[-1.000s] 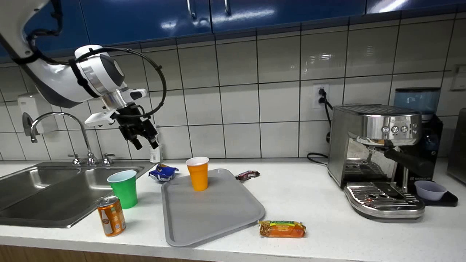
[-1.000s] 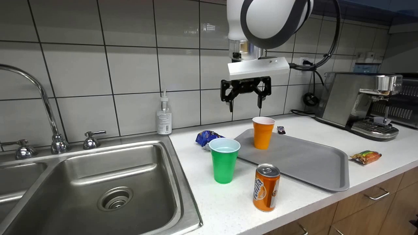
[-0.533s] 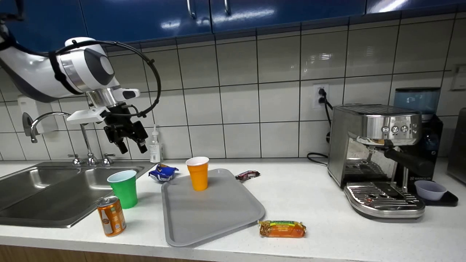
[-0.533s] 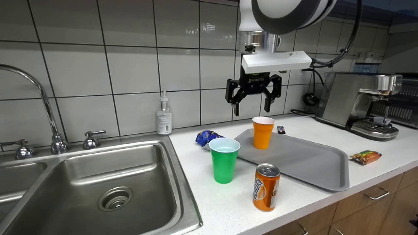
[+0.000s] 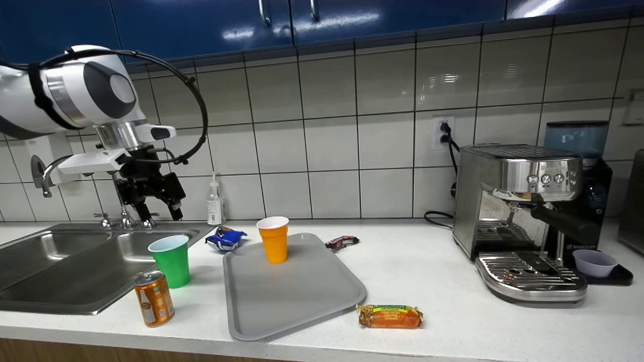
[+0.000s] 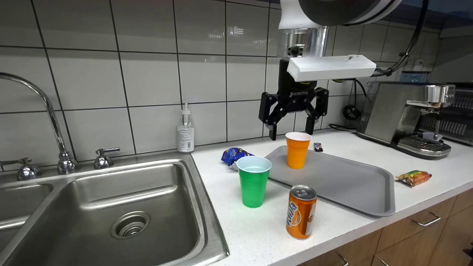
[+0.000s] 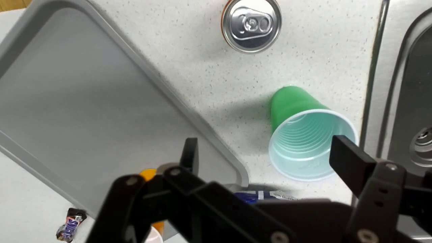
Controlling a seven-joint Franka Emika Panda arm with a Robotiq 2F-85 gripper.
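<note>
Latest change: end effector shifted toward the side of the grey tray that faces the sink. State: fingers well apart, nothing clamped, no contact seen. Bearing on the work: judged better lined up with the green cup, whose mouth shows mostly between the fingers in the wrist view.

Green cup: upright on the white desk, just beside the tray on its sink side, not touching it.
Orange can: upright, same side of the tray, nearer its front end.
Orange cup: upright, on the tray, toward its back end.
Blue packet: by the tray's back corner, sink side; whether touching, cannot tell.
Soap bottle: behind the tray, sink side.

Against the earlier frame: end effector then partly in front of the soap bottle in an exterior view; bottle now in full sight there. Finger spread much the same; other items unmoved.
</note>
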